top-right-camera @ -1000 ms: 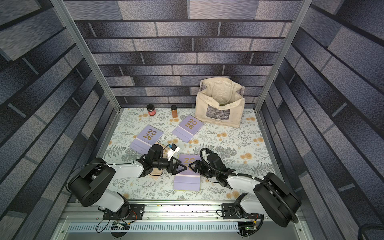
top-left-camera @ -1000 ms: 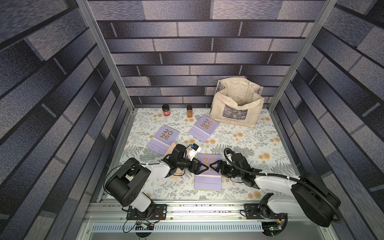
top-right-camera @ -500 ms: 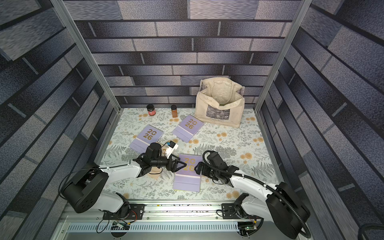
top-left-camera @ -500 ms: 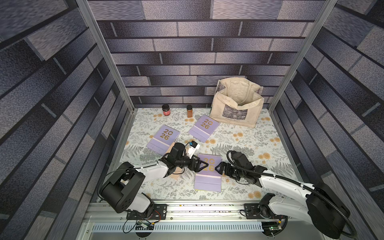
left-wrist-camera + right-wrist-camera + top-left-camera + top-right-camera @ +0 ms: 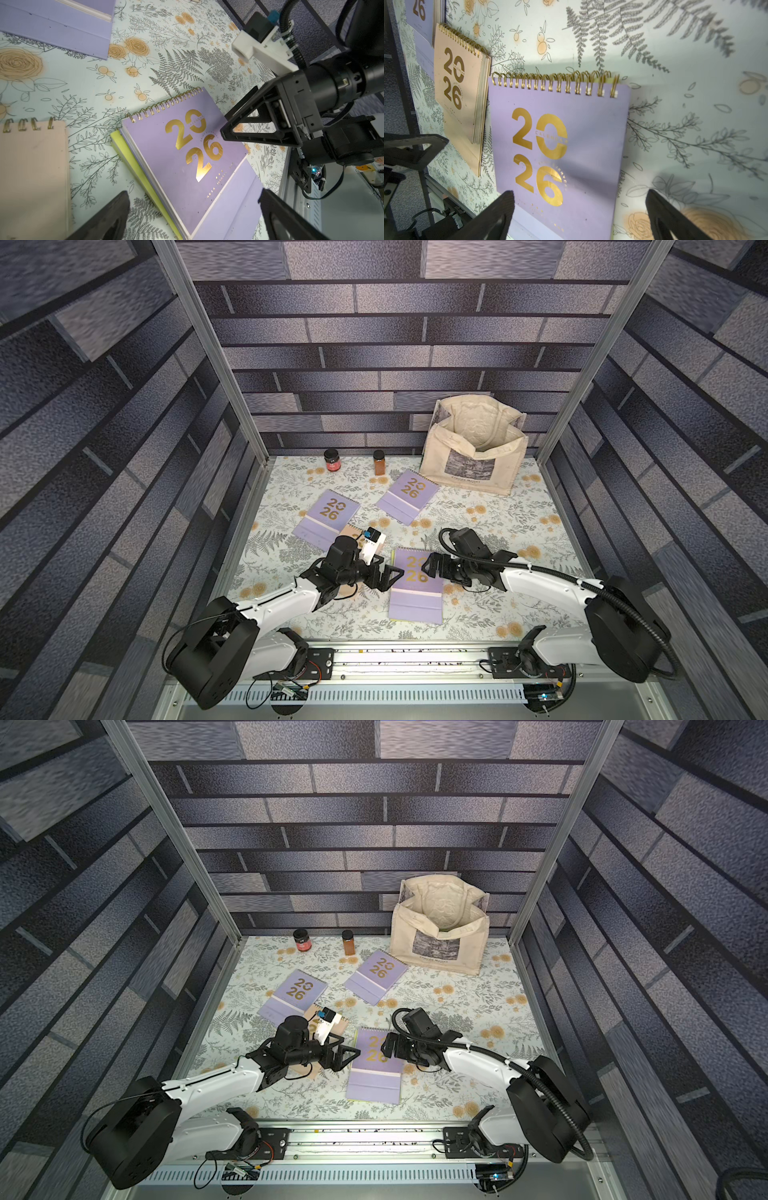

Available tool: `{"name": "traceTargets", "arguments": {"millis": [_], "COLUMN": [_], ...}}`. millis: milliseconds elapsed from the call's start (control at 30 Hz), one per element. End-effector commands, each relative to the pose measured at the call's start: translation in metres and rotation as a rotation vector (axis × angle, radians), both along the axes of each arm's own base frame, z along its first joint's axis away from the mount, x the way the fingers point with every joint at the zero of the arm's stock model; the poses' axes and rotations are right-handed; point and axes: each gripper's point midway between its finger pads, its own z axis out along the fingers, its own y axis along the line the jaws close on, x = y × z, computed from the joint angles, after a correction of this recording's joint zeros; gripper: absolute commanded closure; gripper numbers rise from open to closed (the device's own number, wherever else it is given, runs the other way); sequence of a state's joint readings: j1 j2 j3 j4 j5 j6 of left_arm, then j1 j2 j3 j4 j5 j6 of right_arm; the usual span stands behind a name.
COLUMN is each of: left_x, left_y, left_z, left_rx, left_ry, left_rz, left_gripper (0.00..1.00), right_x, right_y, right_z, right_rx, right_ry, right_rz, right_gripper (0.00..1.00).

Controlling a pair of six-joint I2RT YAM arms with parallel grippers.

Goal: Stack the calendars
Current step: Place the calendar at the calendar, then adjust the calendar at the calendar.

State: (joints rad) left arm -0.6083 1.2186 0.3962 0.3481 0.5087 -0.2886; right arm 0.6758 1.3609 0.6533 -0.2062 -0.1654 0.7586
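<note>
Top lilac calendar (image 5: 417,585), on yellow-green calendar (image 5: 133,158), lies betw. L gripper (image 5: 392,566) and R gripper (image 5: 429,566). Both wide open, empty; peach calendar (image 5: 460,99) just beside it, L gripper's side.

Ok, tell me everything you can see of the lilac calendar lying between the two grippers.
The lilac calendar lies flat, cover up: card-like, gold "2026", gold spiral binding on its far edge, a plain lilac flap toward the robot. It rests slightly askew on a yellow-green calendar, whose edge shows. The open left gripper and right gripper flank it, neither gripping.
</note>
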Motion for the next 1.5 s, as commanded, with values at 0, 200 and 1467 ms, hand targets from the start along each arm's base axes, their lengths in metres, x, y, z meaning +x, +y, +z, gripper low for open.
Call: {"name": "traceTargets", "arguments": {"millis": [0, 200, 1467], "left_x": [-0.004, -0.009, -0.019], "left_y": [0.002, -0.002, -0.024], "left_z": [-0.016, -0.025, -0.035], "left_rx": [0.029, 0.029, 0.034], "left_ry": [0.008, 0.045, 0.139], "left_rz": [0.016, -0.013, -0.124], "left_gripper": [0.0, 0.0, 0.0], "right_x": [0.006, 0.017, 0.032], "right_y": [0.0, 0.008, 0.021], "right_z": [0.001, 0.005, 0.002], "right_rx": [-0.023, -0.042, -0.091], "right_ry": [0.01, 0.006, 0.035], "right_rz": [0.019, 0.042, 0.091], "right_gripper": [0.0, 0.0, 0.0]}}
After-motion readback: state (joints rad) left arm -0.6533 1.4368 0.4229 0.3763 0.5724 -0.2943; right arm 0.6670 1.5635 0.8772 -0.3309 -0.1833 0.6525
